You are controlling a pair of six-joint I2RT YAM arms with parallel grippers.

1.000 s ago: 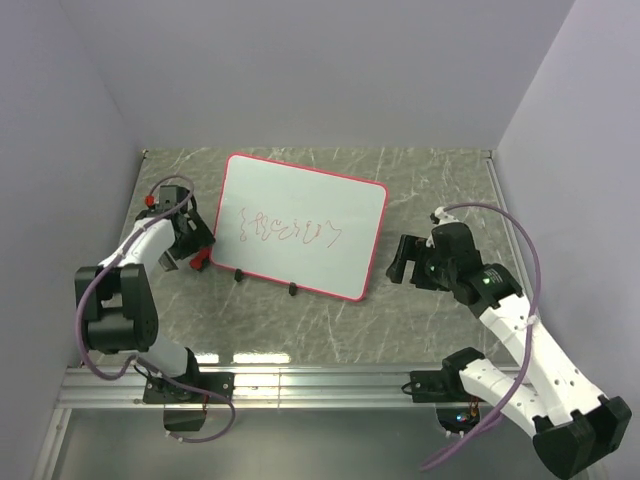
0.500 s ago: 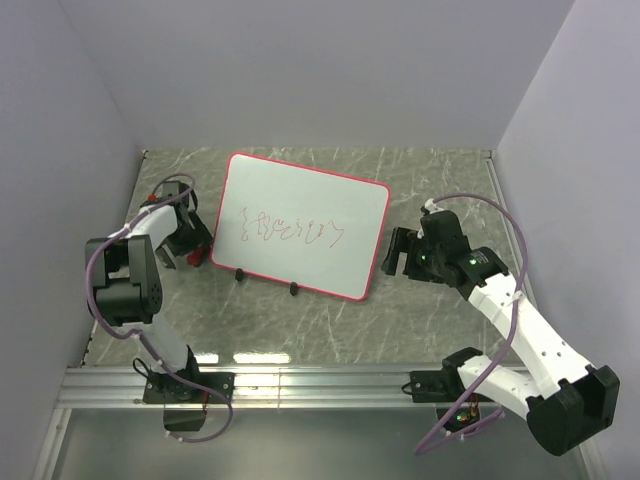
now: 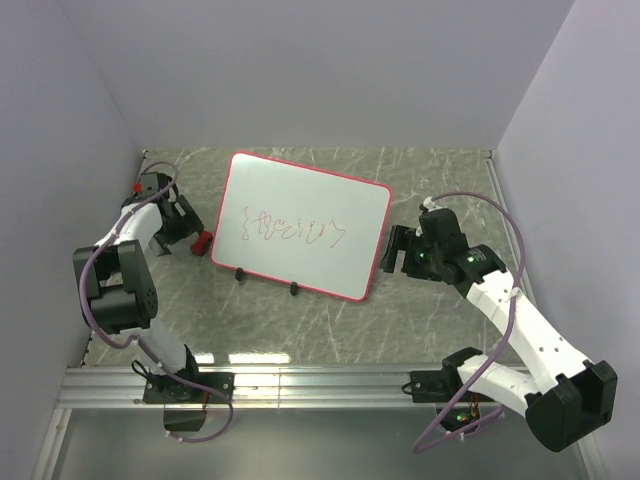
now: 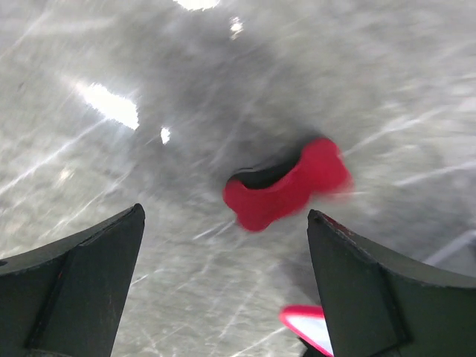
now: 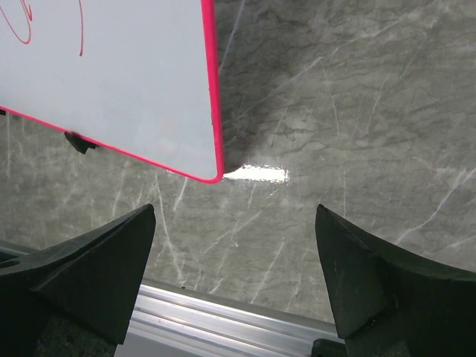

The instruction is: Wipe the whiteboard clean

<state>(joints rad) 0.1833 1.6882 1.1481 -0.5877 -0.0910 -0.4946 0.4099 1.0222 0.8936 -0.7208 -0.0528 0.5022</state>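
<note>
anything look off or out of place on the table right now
The whiteboard lies askew, turned against the edges of the table, with red scribbles across its middle. A small red bow-shaped piece lies loose beside its left edge. Nothing looks spilled or damaged.

Whiteboard (image 3: 305, 225) blocks table (image 3: 420, 330) ctr, red bow-shaped piece (image 3: 201, 243) just L of it; room to pass R.

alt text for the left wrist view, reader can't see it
A small red bow-shaped piece lies on the grey marbled table, just beyond the open left gripper. A corner of the whiteboard shows at the bottom edge.
</note>
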